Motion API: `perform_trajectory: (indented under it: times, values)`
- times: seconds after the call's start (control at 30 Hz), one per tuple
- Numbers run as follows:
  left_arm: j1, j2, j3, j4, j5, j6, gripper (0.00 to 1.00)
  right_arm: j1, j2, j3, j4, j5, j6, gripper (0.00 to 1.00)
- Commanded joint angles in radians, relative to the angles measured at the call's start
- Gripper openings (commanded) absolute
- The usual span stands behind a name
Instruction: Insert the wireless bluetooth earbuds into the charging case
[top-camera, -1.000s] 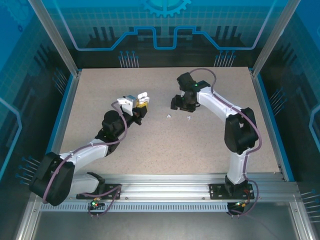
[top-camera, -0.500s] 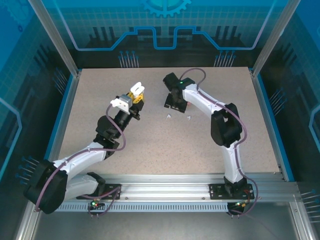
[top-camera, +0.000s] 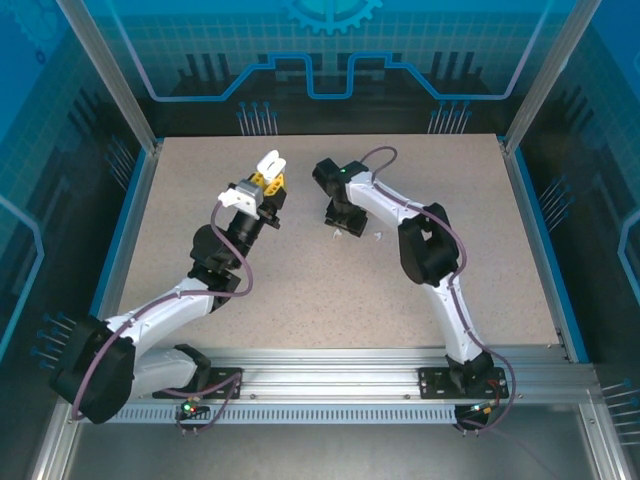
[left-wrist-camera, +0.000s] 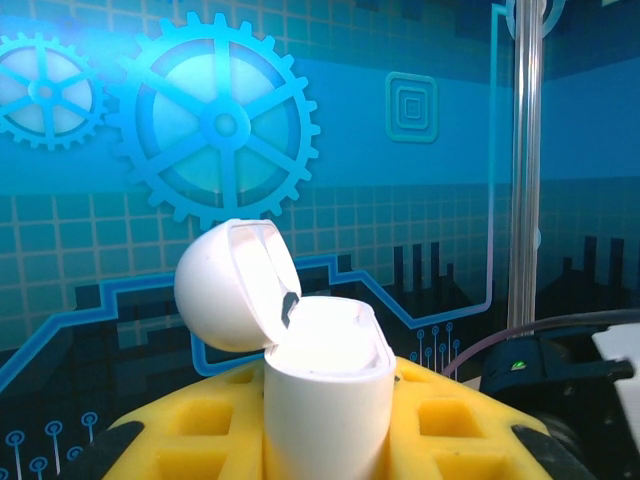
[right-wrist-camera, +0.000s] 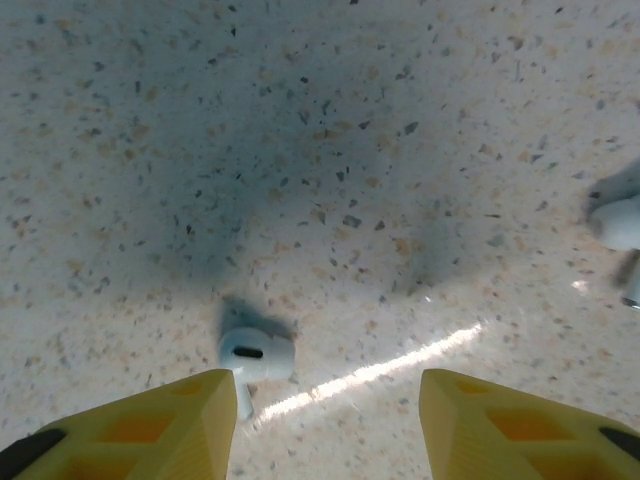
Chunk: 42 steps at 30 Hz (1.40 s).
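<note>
Out in the middle of the speckled beige tabletop (top-camera: 470, 270), lie two small white plastic earbuds. The first earbud (right-wrist-camera: 255, 357) shows in the right wrist view as a rounded, glossy bulb with a dark oval slot on its upper face and a short white stem pointing toward the camera. It rests flat on the table just beside the tip of one yellow finger (right-wrist-camera: 150, 425). The second earbud (right-wrist-camera: 618, 222) lies apart from it at the edge of that view, blurred, with its pale rounded body and part of its stem to be made out. Directly above the first earbud hangs the right gripper (top-camera: 338, 215), pointing down. Its yellow jaws are spread with bare table between them, and they grip nothing. Farther back and to the left, the left gripper (top-camera: 268, 182) is raised off the table and tilted upward. Its yellow jaws are pressed against the sides of a white pebble-shaped plastic charging case (left-wrist-camera: 325, 400). The case stands upright between them. Its domed hinged lid (left-wrist-camera: 235, 285) is swung open to one side, showing a pale hollow interior, while the open top of the body glares too brightly to show the wells. Beyond stands the blue back panel printed with gear wheels (left-wrist-camera: 215, 125).
</note>
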Motion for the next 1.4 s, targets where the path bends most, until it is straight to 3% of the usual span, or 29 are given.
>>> perform_trajectory:
  times: [0.0,0.57,0.67,0.83,1.0,1.17,1.37]
  values:
    - [-0.005,0.004,0.03,0.046,0.002,0.018,0.0,0.012,0.064,0.073,-0.058,0.007,0.055,0.51]
    - [-0.004,-0.008,0.021,0.025,0.023,0.036,0.0,0.047,0.087,0.112,-0.05,0.026,-0.027,0.49]
    - [-0.005,-0.013,0.016,0.02,0.031,0.035,0.0,0.054,0.079,0.114,-0.026,0.032,-0.139,0.5]
    - [-0.004,-0.042,0.001,0.001,0.04,0.039,0.0,0.051,0.044,0.087,0.038,0.06,-0.452,0.54]
    - [-0.005,-0.067,-0.004,-0.021,0.046,0.04,0.0,0.04,-0.056,-0.078,0.188,0.027,-0.722,0.58]
    - [-0.005,-0.085,-0.001,-0.04,0.051,0.037,0.0,-0.01,-0.094,-0.167,0.268,-0.113,-0.82,0.56]
    - [-0.005,-0.094,-0.004,-0.054,0.051,0.043,0.0,-0.018,-0.09,-0.175,0.25,-0.163,-0.838,0.55]
